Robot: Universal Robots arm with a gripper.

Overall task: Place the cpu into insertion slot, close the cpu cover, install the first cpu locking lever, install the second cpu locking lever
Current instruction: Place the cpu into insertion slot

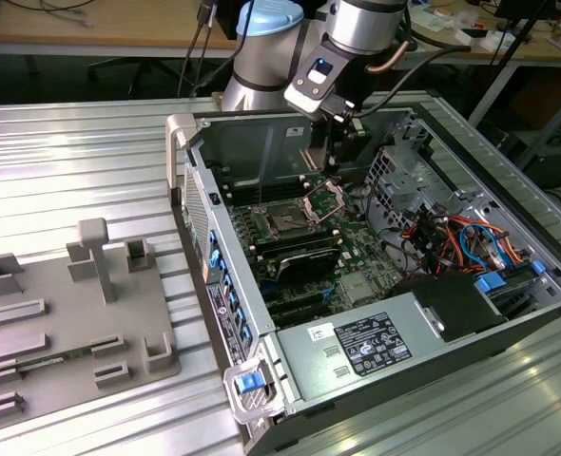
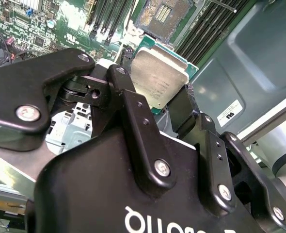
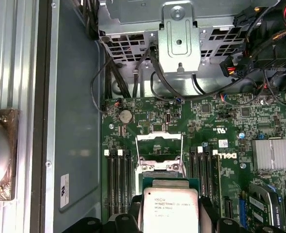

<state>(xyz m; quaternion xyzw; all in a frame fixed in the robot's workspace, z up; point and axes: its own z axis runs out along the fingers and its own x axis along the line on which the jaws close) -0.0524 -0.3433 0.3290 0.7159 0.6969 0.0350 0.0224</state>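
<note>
holding the cpu (image 2: 160, 77) tight, the gripper (image 2: 152, 86) has 1 black finger (image 2: 131, 104) on each of 2 sides of the chip, so it is closed on it. the cpu's grey metal top faces both wrist views, and its green edge peeks out past the fingers. the chip is up in the air, above the green board (image 3: 220, 116) and not touching it. the insertion slot (image 2: 163, 14) sits just ahead of the gripper's tips and lower down, and its bare pins show. the cpu cover (image 3: 158, 138) is just beside the slot, nearer to the gripper, flipped up and open. long black memory slots (image 3: 119, 170) run along both sides of the gripper. in the exterior view, the arm (image 1: 357, 28) reaches down into the open computer case (image 1: 261, 142), and the gripper hangs near the cover, above the board. a grey tray (image 1: 62, 313) lies well away from the gripper, outside the case, on the metal table (image 1: 71, 161).
</note>
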